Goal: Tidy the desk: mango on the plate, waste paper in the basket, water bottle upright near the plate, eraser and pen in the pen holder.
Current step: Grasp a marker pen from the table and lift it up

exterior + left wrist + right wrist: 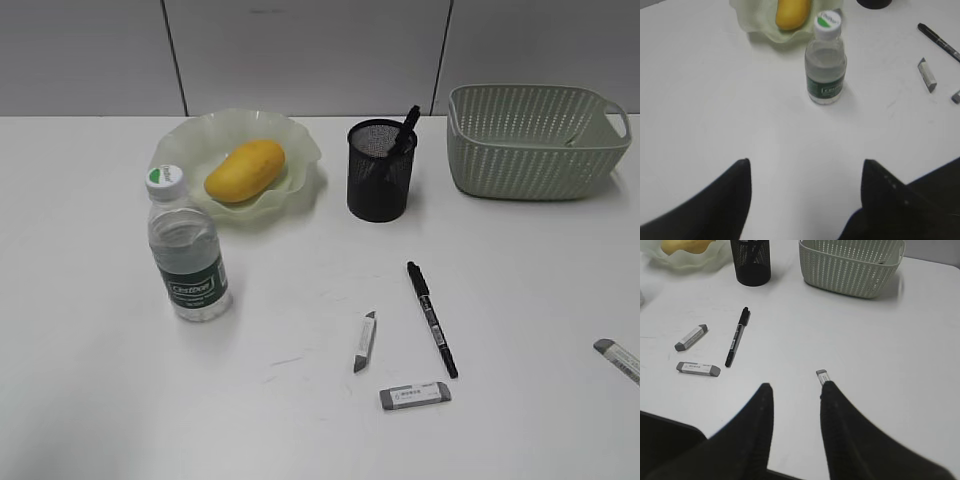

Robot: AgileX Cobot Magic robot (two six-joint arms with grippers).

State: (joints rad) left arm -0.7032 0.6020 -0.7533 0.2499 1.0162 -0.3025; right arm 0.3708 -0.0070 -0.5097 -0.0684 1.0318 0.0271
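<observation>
Both claws (805, 172) (796, 390) raised, empty.

An office or lab workspace: a plain white bench (100, 400) set against grey panelled partition walls (300, 50), carrying desk stationery, namely a black mesh pen holder (381, 170), a marker pen (432, 318) and erasers (415, 395).

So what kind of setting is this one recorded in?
Probably a staged office-style desk in a lab: a plain white desk against bare grey wall panels, with a mesh pen holder, loose erasers and a pen.
</observation>
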